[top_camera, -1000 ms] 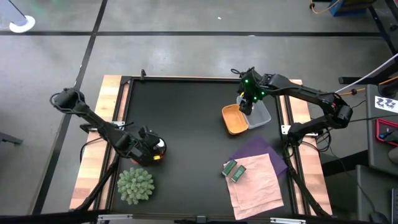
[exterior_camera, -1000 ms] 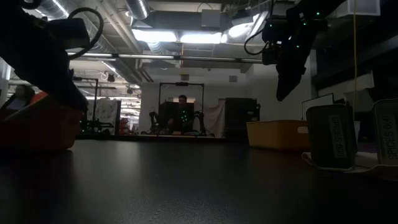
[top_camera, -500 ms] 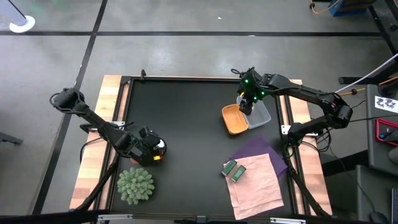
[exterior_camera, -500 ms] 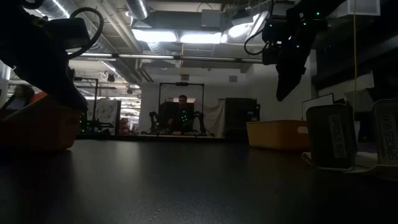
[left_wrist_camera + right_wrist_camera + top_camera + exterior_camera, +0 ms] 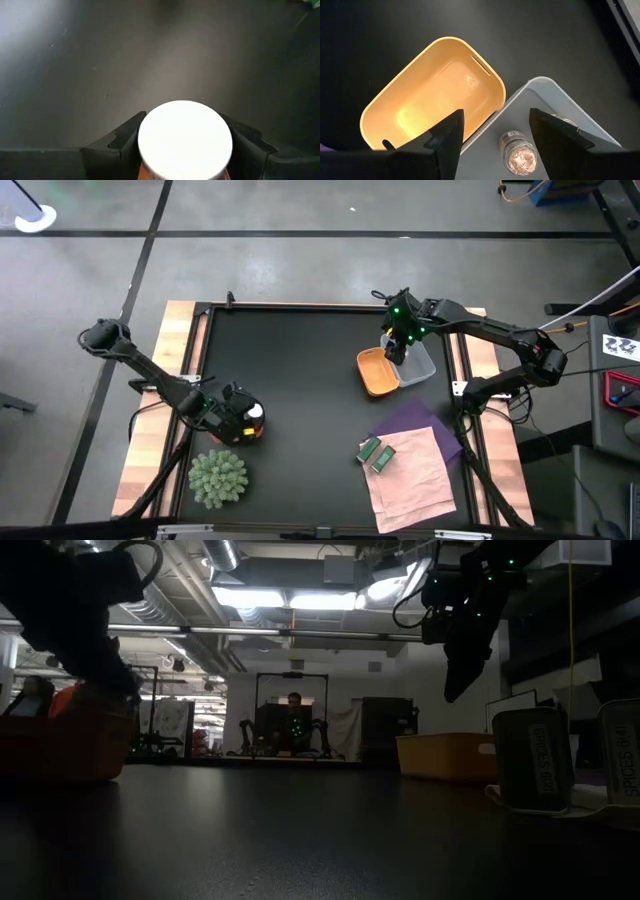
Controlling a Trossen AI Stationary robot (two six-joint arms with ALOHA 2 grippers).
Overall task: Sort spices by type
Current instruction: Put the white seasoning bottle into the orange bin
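Observation:
My left gripper (image 5: 238, 420) is shut on the white-capped jar (image 5: 185, 140) above the salmon-red tray (image 5: 60, 745) near the table's left edge. My right gripper (image 5: 495, 125) hangs open over the seam between the orange tray (image 5: 435, 95) and the clear tray (image 5: 560, 100), touching nothing. One pinkish-topped jar (image 5: 520, 156) stands upright on the clear tray's floor. A second jar (image 5: 563, 120) behind it is mostly hidden by a finger. Two green packets (image 5: 375, 452) stand side by side on the pink cloth (image 5: 415, 475). My left gripper pinches the white-capped jar between its two fingers (image 5: 125, 137), one on each side of the jar just under the round white cap (image 5: 150, 125). The fingers come from above. The cap faces up toward the wrist. The jar's lower body is hidden by the cap.
A green spiky plant ball (image 5: 218, 477) sits near the table's near-left corner, close to the left gripper. A purple cloth (image 5: 415, 425) lies under the pink one at the near right. The black mat's middle (image 5: 300, 380) is bare. A person sits far behind the table (image 5: 293, 720).
My left gripper, still shut on the jar, has shifted slightly toward the table's left edge and risen a little over the salmon-red tray. My right gripper has stayed where it was, open.

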